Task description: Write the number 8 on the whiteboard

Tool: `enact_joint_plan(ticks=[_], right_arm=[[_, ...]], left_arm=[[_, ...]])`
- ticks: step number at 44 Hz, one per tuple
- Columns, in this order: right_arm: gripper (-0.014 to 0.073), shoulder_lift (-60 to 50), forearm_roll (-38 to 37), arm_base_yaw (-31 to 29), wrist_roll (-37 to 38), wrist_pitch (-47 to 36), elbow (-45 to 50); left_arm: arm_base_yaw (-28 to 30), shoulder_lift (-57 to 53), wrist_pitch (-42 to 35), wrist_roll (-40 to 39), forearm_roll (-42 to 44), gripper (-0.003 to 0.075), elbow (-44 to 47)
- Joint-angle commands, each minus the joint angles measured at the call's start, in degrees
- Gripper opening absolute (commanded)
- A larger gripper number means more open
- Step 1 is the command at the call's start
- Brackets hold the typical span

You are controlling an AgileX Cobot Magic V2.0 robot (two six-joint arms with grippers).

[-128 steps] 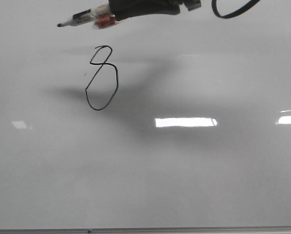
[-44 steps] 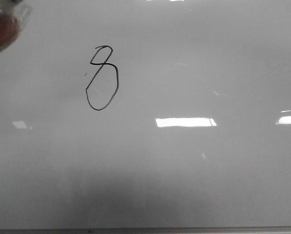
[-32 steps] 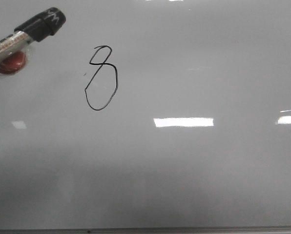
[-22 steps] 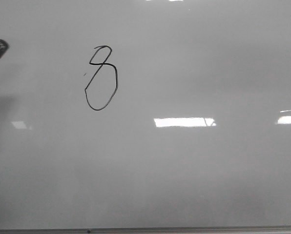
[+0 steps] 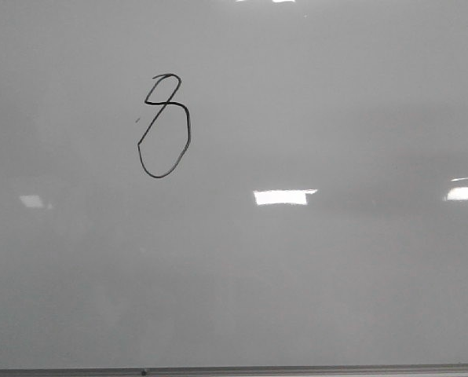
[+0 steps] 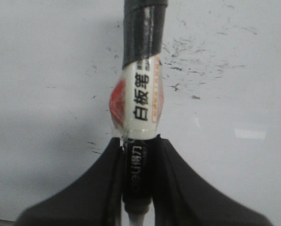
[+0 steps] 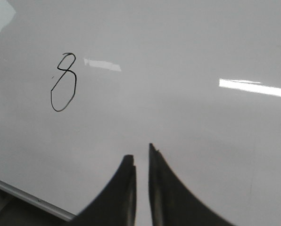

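Across the whole front view lies the whiteboard (image 5: 312, 298). Toward its upper left sits the number 8 (image 5: 164, 126) — both loops closed, so writing looks done. Left gripper (image 6: 139, 155) pinches the marker (image 6: 141, 94); right gripper (image 7: 141, 165) — nearly closed, empty.

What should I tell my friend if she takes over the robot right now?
Left gripper: shut on the whiteboard marker, which is uncapped; out of the front view.
Right gripper: fingers nearly together, holding nothing, hovering above the whiteboard.
The number 8 is drawn in black on the left half of the whiteboard, small loop over a bigger one.
Done: the 8 is written.
Left: probably only to put the whiteboard marker away.
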Motion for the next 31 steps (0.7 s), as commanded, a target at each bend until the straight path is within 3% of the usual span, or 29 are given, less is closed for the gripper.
enact_joint_plan(ticks=[1, 10, 21, 24, 31], right_arm=[[-0.0069, 0.2, 1.6, -0.3, 0.4, -4.1, -1.1], [-0.0069, 0.2, 1.6, -0.3, 0.4, -4.4, -1.1], [-0.0069, 0.2, 1.6, -0.3, 0.4, -3.7, -1.1], [-0.0069, 0.2, 1.6, -0.3, 0.4, -3.4, -1.1], [-0.0069, 0.2, 1.6, -0.3, 0.4, -3.3, -1.1]], left_arm=[[0.2, 0.4, -9.4, -0.5, -0.5, -0.0021, -0.1], [0.2, 6.3, -16.9, -0.7, -1.3, -0.0020, 0.0], [0.2, 14.6, -18.6, -0.7, -3.4, -0.0017, -1.6], [0.2, 15.3, -18.7, -0.7, -3.3, 0.0015, -1.8], [0.2, 15.3, -19.1, -0.7, -3.3, 0.0174, -1.8]])
